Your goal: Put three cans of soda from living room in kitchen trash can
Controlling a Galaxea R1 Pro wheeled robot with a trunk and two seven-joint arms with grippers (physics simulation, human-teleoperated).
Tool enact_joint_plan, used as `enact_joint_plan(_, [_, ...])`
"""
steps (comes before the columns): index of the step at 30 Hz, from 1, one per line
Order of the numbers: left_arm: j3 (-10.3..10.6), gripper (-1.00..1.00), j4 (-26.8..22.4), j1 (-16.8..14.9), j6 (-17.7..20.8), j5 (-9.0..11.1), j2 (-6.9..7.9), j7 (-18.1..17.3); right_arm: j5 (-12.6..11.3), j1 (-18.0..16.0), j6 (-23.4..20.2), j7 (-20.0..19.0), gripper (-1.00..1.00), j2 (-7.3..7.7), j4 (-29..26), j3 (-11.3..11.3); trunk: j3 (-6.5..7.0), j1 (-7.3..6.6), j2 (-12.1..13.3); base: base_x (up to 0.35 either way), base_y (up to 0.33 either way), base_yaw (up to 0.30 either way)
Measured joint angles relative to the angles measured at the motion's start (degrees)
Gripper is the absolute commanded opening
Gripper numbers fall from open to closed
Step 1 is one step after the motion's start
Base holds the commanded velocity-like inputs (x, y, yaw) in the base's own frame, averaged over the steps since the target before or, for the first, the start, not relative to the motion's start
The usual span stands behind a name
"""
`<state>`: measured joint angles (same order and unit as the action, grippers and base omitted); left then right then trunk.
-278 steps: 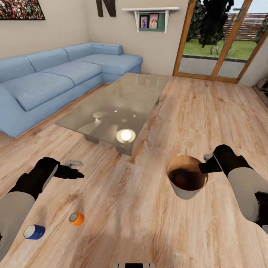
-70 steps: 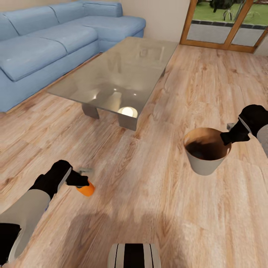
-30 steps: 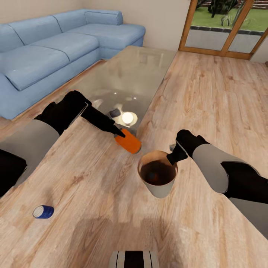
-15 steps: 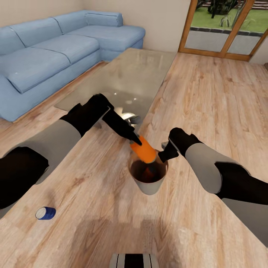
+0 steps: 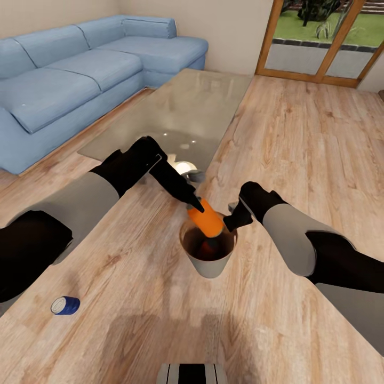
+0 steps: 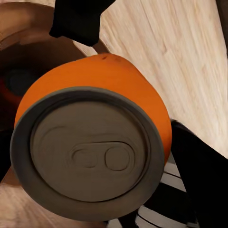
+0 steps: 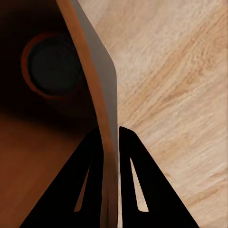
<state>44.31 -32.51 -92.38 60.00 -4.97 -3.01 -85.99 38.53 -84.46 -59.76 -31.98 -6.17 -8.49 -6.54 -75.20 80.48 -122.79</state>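
My left gripper (image 5: pixel 198 209) is shut on an orange soda can (image 5: pixel 206 220), tilted over the mouth of the trash can (image 5: pixel 210 265). The left wrist view shows that can's silver top (image 6: pixel 90 149) close up, with the bucket's brown inside behind it. My right gripper (image 5: pixel 230 222) is shut on the trash can's rim (image 7: pixel 108 156), one finger inside and one outside, holding it above the wood floor. Another orange can (image 7: pixel 53 64) lies at the bottom of the bucket. A dark blue can (image 5: pixel 65 305) lies on its side on the floor at the near left.
The grey glass-topped coffee table (image 5: pixel 176 114) stands just beyond my arms, with the light-blue sofa (image 5: pixel 69 74) to its left. Glass patio doors (image 5: pixel 320 40) are at the far right. Open plank floor lies to the right and in front.
My left gripper carried the orange can from the floor up over the trash can, and in the last half second lowered it slightly toward the mouth. The right gripper kept hold of the rim.
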Motion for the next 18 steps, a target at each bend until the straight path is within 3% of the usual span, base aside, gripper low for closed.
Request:
enact_joint_plan(3, [0.0, -1.0, 0.0, 0.1, 0.0, 0.0, -1.02, 1.5, 0.6, -0.1, 0.1, 0.0, -1.0, -0.42, 0.1, -0.2, 0.0, 0.0, 0.0, 0.0, 0.0, 0.0])
enact_joint_plan(6, [0.0, -1.0, 0.0, 0.3, 0.0, 0.0, -2.18, 3.7, 0.6, -0.2, 0.1, 0.0, -1.0, -0.87, 0.3, -1.9, 0.0, 0.0, 0.0, 0.0, 0.0, 0.0])
enact_joint_plan(9, [0.0, -1.0, 0.1, 0.5, 0.0, -0.1, -2.46, 5.8, -0.3, -0.2, -0.1, -0.1, -1.0, -0.97, 0.4, -2.9, 0.0, 0.0, 0.0, 0.0, 0.0, 0.0])
enact_joint_plan(13, [0.1, -1.0, 0.1, 0.8, 0.0, 0.0, -2.64, 8.4, 0.8, -0.2, 0.2, 0.0, -1.0, -1.02, 0.4, -2.5, 0.0, 0.0, 0.0, 0.0, 0.0, 0.0])
enact_joint_plan(18, [2.1, -1.0, 0.1, 0.9, 0.0, -0.1, -2.64, 9.9, 0.4, -0.2, 0.1, 0.0, -1.0, -0.96, 0.4, -2.8, 0.0, 0.0, 0.0, 0.0, 0.0, 0.0])
